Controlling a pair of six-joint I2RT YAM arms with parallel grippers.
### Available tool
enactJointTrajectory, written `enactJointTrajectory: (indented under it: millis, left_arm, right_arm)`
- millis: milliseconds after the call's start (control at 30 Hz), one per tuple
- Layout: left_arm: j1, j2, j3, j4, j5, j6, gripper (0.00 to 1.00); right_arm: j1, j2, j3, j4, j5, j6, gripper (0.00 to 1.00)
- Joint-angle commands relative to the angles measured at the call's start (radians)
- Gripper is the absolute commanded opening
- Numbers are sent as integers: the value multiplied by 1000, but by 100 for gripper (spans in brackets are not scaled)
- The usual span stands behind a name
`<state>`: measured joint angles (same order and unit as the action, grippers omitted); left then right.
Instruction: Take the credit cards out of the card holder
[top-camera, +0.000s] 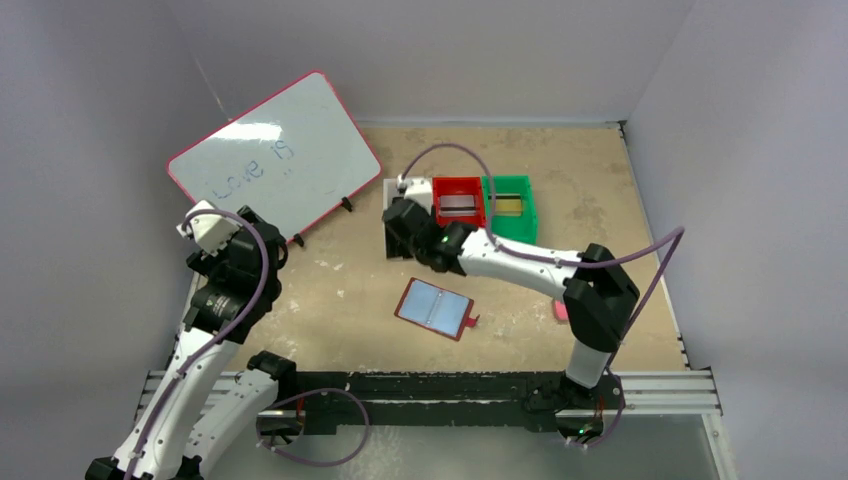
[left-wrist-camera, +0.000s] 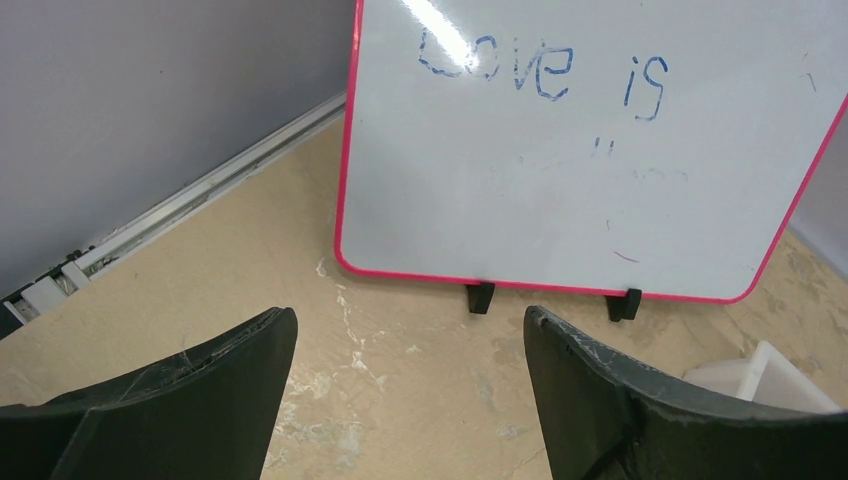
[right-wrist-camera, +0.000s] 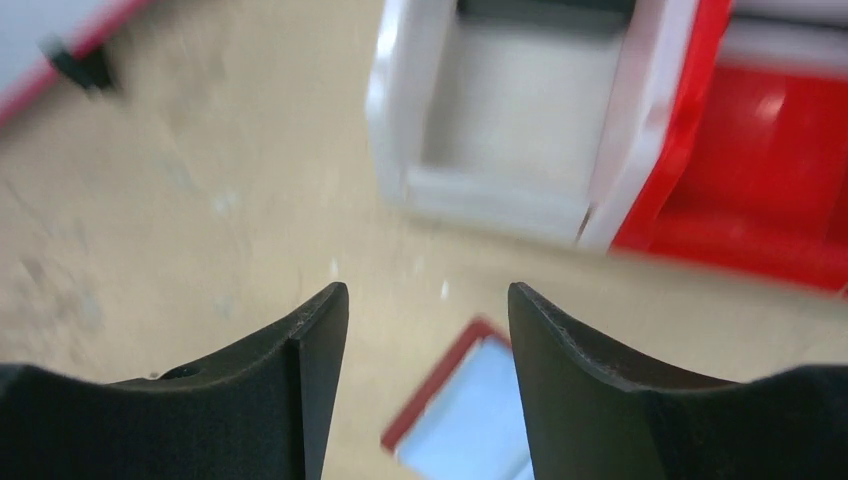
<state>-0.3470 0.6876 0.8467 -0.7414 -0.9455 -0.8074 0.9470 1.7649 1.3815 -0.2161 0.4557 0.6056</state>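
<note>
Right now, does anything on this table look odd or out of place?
Nothing spilled or broken. The card holder lies open and askew, its sleeves apparently empty; the whiteboard stands crooked with smeared writing; the table is scuffed white.

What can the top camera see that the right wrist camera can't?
Only the top camera shows the green bin, the left arm and the whole open card holder. Only the right wrist camera shows its own fingers up close, spread apart with nothing between them. Both show the red bin, the white bin, part of the card holder and at least a corner of the whiteboard.
</note>
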Motion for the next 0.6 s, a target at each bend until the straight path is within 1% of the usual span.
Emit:
enactJointTrajectory:
  millis: [0, 100, 267, 367, 433, 567]
  left_arm:
    - [7, -24, 17, 1, -20, 2, 84]
    - [6, -46, 10, 5, -18, 2, 84]
    - [5, -50, 10, 17, -5, 13, 84]
    - [6, -45, 14, 10, -6, 11, 84]
    - [5, -48, 13, 4, -8, 7, 84]
    - [6, -58, 12, 7, -21, 6, 84]
  right_arm:
    - [126, -50, -113, -144, 94, 286, 64]
    - [183, -38, -157, -183, 108, 398, 66]
    - [193, 11, -146, -219, 84, 412, 66]
    - [196, 31, -165, -208, 62, 432, 66]
    - [196, 61, -168, -209, 30, 426, 66]
    - [196, 131, -130, -247, 33, 403, 65]
